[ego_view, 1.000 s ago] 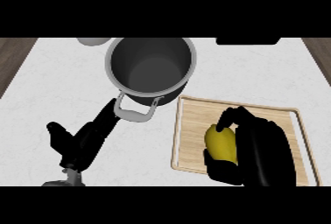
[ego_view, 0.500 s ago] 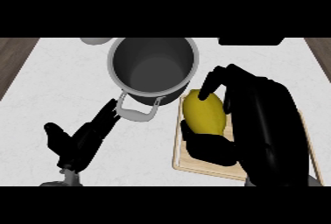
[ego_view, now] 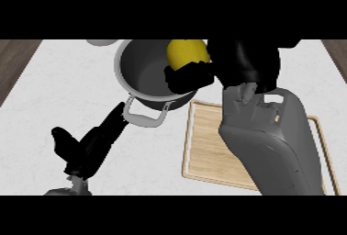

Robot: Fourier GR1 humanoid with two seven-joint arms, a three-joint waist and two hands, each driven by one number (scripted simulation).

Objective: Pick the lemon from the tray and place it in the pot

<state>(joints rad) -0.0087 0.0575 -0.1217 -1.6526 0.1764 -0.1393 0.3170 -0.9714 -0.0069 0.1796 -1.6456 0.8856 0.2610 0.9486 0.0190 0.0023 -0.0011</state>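
The right robot hand (ego_view: 234, 64) curls round the lemon (ego_view: 186, 53), holding it above the pot (ego_view: 139, 69), near its right rim. Released here, the lemon could clip that rim and bounce onto the surface (ego_view: 61, 82). The left robot hand (ego_view: 92, 144) rests open.
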